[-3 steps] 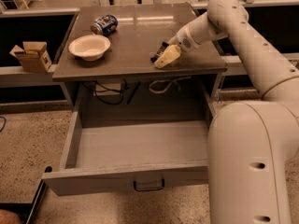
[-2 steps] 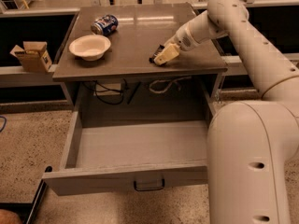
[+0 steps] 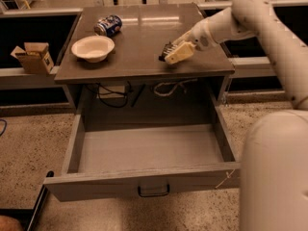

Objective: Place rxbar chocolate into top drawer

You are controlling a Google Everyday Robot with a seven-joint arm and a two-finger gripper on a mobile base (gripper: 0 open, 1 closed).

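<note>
The rxbar chocolate point(image 3: 165, 51) shows as a small dark piece at the tip of my gripper point(image 3: 172, 54), over the right part of the tabletop. The cream fingers point(image 3: 179, 53) are shut on the bar and hide most of it. The gripper holds it just above the table surface. The top drawer point(image 3: 149, 150) is pulled wide open below the table, with a bare grey bottom and a dark handle point(image 3: 154, 191) on its front panel. The gripper is above and behind the drawer's right half.
A blue soda can point(image 3: 108, 25) lies on its side at the table's back left. A white bowl point(image 3: 93, 48) sits in front of it. A cardboard box point(image 3: 33, 57) stands on a ledge to the left. Cables point(image 3: 115, 93) hang under the tabletop. My arm and body fill the right side.
My gripper has risen slightly from the tabletop, and the dark bar at its tip has moved up with it. Nothing else has moved.
</note>
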